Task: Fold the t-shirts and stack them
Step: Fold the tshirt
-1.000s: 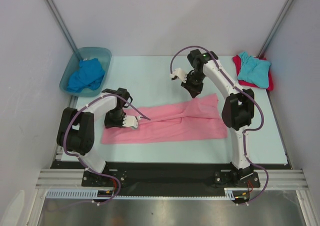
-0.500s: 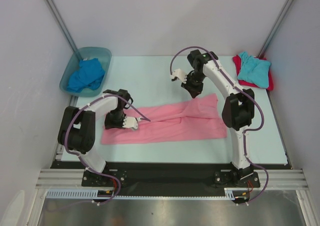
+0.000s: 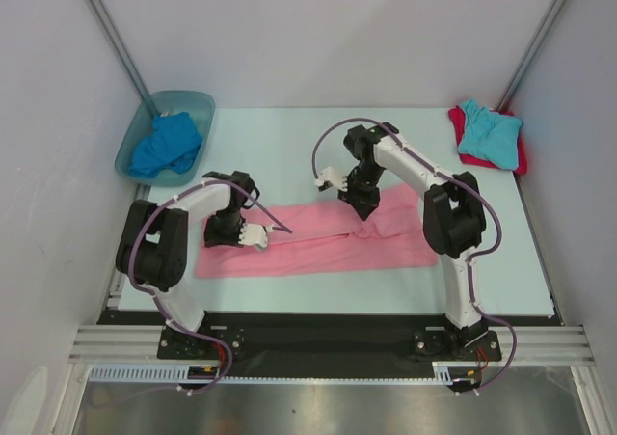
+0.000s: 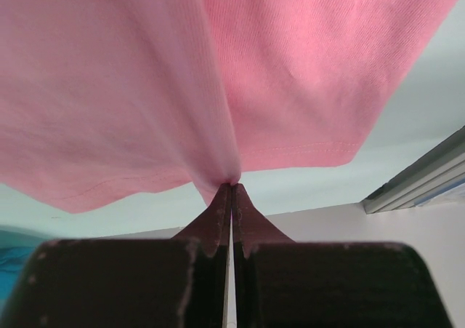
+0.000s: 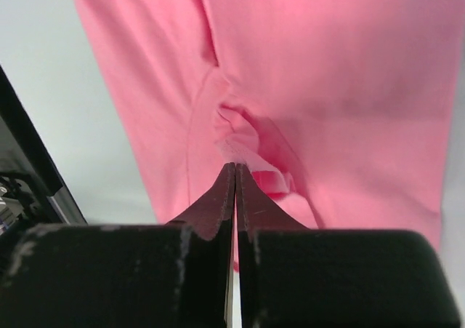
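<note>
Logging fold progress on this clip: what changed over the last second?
The right gripper moved toward the near edge and slightly left, dragging the pinched upper edge of the pink t-shirt down toward its middle. Nothing was grabbed or released. The left gripper stayed clamped on the shirt's left end. The blue t-shirt in the tub and the turquoise t-shirt on the red t-shirt did not move.

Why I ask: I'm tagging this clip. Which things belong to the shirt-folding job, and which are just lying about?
Job in hand:
- pink t-shirt, spread mid-table, pinched by the left gripper and the right gripper
- royal blue t-shirt, lying in the blue-green tub
- turquoise t-shirt, on top of the red t-shirt, far right corner

Lying about:
- blue-green tub, far left corner
</note>
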`<state>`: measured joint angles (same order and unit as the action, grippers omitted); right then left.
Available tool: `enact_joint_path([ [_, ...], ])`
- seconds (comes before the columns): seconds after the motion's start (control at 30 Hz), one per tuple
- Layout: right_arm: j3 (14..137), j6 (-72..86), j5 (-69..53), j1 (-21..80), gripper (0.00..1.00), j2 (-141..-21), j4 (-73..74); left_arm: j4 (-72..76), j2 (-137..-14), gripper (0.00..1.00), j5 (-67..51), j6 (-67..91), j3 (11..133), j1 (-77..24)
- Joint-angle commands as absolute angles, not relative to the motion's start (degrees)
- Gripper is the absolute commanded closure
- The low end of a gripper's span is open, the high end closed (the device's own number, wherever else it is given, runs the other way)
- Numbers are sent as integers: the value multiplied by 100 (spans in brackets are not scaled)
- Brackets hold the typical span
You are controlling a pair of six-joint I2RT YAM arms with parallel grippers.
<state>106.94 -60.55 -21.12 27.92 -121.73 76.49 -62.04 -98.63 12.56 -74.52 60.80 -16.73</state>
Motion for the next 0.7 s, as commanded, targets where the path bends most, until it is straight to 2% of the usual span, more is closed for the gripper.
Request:
enact_joint_path([
  [0.0, 10513, -6249, -2373, 2926, 100, -11821, 8675, -6275, -9888, 100, 1388, -7427, 6249, -1749],
  [0.67, 9054, -6891, -2180, 3155, 100, -11479, 8692, -6416, -9870, 100, 1556, -7348, 6161, -1898],
])
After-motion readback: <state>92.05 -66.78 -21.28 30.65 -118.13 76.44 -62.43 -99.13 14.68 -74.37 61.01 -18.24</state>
